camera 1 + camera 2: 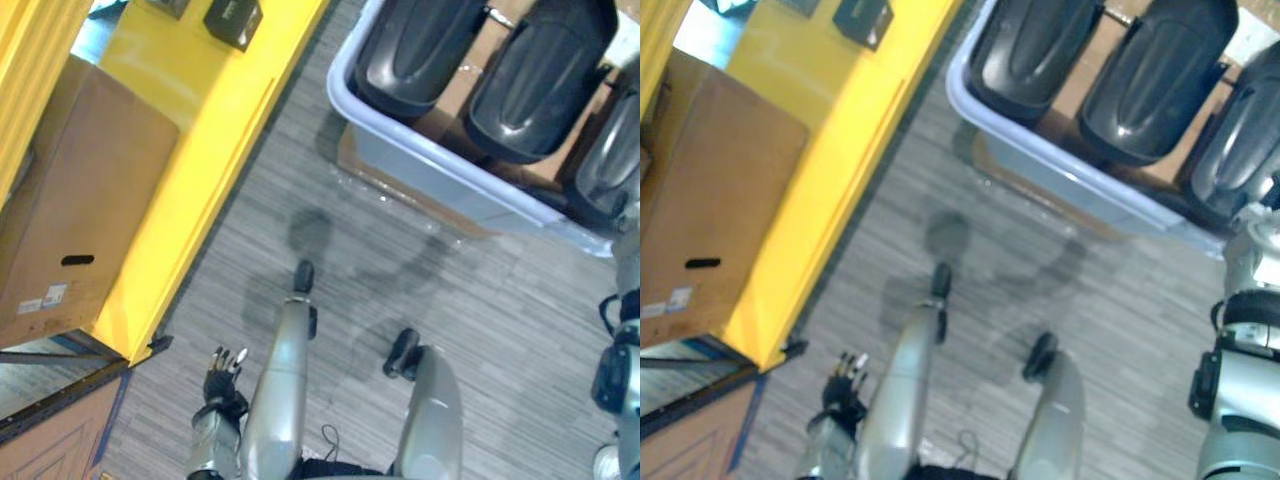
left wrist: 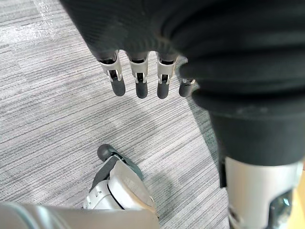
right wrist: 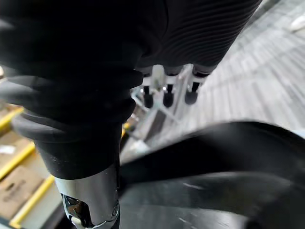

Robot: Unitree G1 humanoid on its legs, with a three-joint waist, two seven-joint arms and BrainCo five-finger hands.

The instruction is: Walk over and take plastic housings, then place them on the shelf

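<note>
Housings (image 1: pixel 530 75) in bin (image 1: pixel 420 155), one near right hand (image 3: pixel 164 90), left hand (image 1: pixel 225 375) well apart

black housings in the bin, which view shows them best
The right eye view: all three black housings lie side by side in the pale bin, the third mostly in frame. The left eye view cuts the third at its edge. The right wrist view has a blurred dark curve, possibly one.

The right hand (image 3: pixel 157 57) hangs with its fingers (image 3: pixel 166 93) straight and relaxed, nothing between them. Close under the wrist curves the glossy surface of a black plastic housing (image 3: pixel 214 167), which the fingertips do not touch. Beyond the fingertips lies grey striped carpet (image 3: pixel 267 81), and past the wrist cover run yellow shelf beams (image 3: pixel 28 200) with a cardboard box (image 3: pixel 13 186).
</note>
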